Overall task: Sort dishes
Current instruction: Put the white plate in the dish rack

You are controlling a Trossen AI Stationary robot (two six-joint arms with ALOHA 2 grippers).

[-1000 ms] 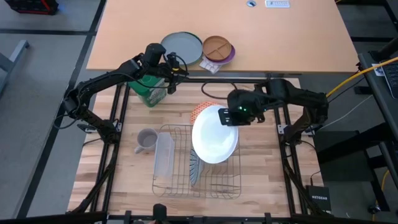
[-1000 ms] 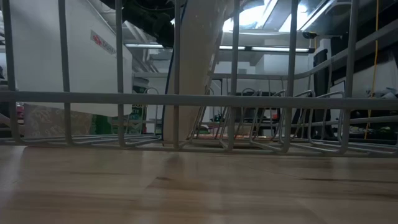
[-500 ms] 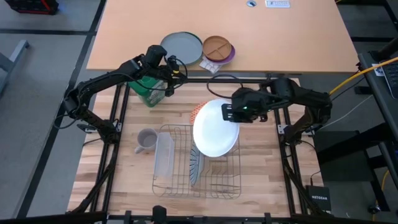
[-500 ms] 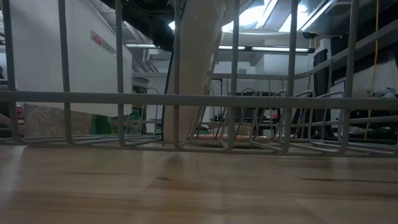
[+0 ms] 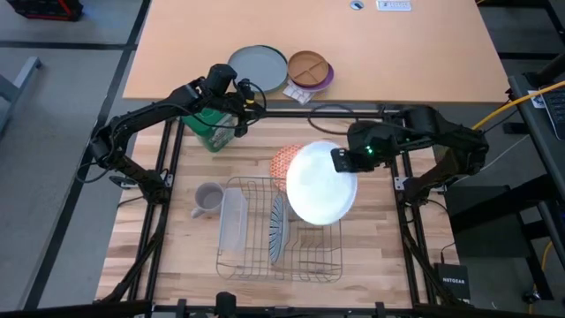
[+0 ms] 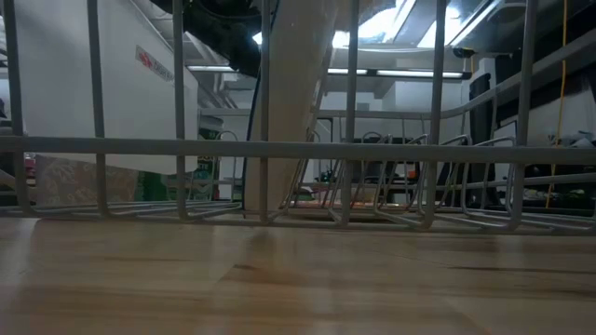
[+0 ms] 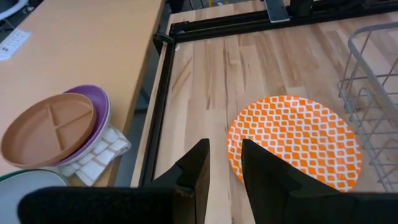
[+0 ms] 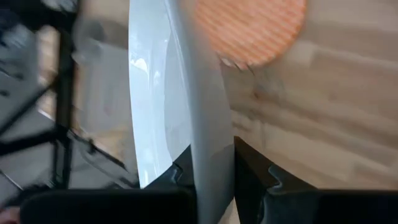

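White plate (image 5: pixel 321 184) is swinging rightward with the right gripper (image 5: pixel 346 159), off the rack's (image 5: pixel 254 256) middle.

Right jaws are pinching its rim, mid-frame; left gripper (image 7: pixel 221 167), upper left, is hanging narrowly parted, empty. Striped plate (image 5: pixel 278 229) is standing racked; orange plate (image 5: pixel 284 161) is lying flat, awaiting sorting.

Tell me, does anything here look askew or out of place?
Nothing looks spilled or broken. The right pincer holds the plain white round plate by its rim above the wire dish rack, tilted. The orange-red patterned round plate lies flat on the wooden table beside the rack, not in it.
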